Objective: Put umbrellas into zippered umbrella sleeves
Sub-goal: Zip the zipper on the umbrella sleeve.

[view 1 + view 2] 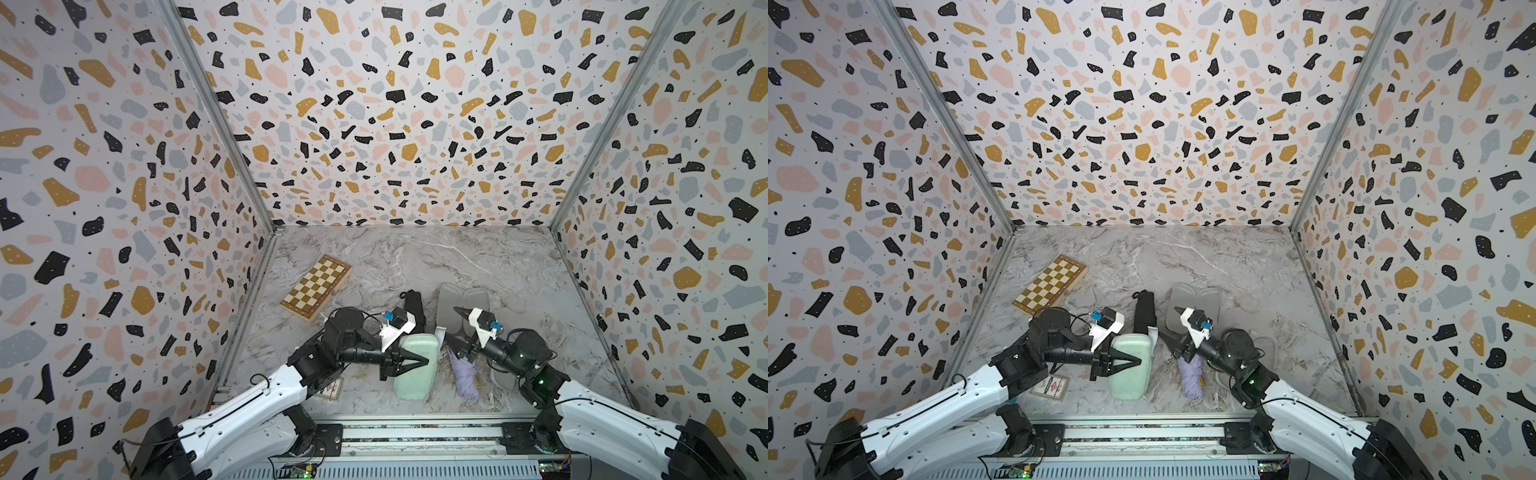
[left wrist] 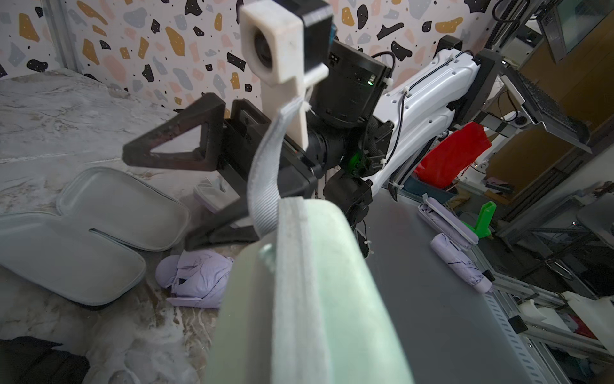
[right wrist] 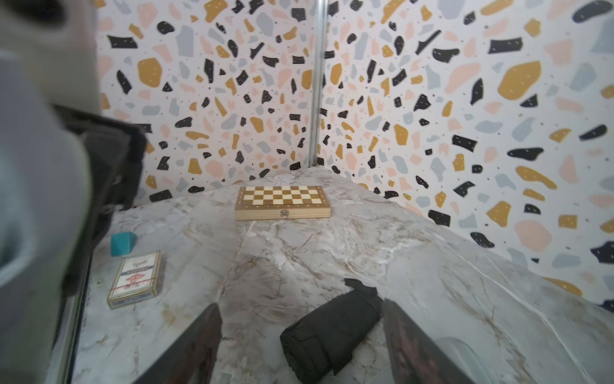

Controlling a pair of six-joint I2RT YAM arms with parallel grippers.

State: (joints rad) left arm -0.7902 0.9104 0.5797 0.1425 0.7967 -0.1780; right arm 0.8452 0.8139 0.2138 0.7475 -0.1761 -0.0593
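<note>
So — mint sleeve (image 1: 415,384) in left hand (image 1: 424,360)

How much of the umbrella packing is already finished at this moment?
Done, probably: the mint green case looks zipped shut, though what it holds is hidden. In hand: the left tool grips that case, and the right tool is open, holding nothing. Left: the lilac umbrella and the black umbrella lie loose on the table, and an open grey-lined case is empty.
</note>
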